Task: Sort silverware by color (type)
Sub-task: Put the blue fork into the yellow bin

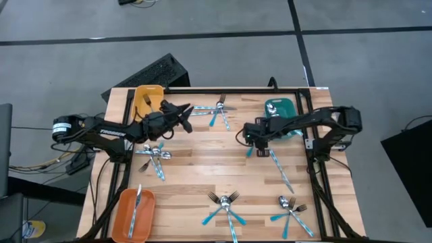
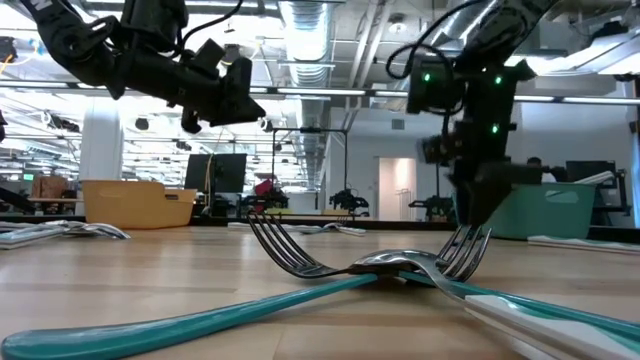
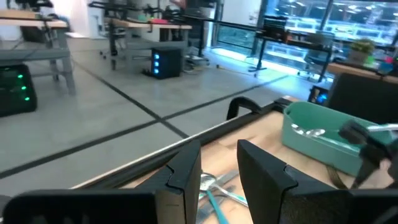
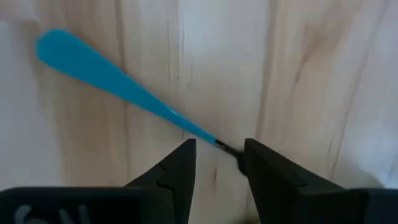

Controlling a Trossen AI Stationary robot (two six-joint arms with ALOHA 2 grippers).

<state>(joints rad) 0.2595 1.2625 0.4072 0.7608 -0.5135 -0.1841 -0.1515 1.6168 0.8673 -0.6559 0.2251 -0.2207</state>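
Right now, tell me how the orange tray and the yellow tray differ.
The orange tray sits at the table's near left corner; the yellow tray sits at the far left.
The orange tray holds a blue-handled utensil; the yellow tray holds a fork, and the left hand hovers beside it.
Both are rectangular.

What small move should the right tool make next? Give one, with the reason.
Probably lower a little and close. The right tool is open, pointing down at the wood table, straddling the neck of a blue-handled utensil that lies flat and is not yet gripped. The left tool hovers near the yellow tray.
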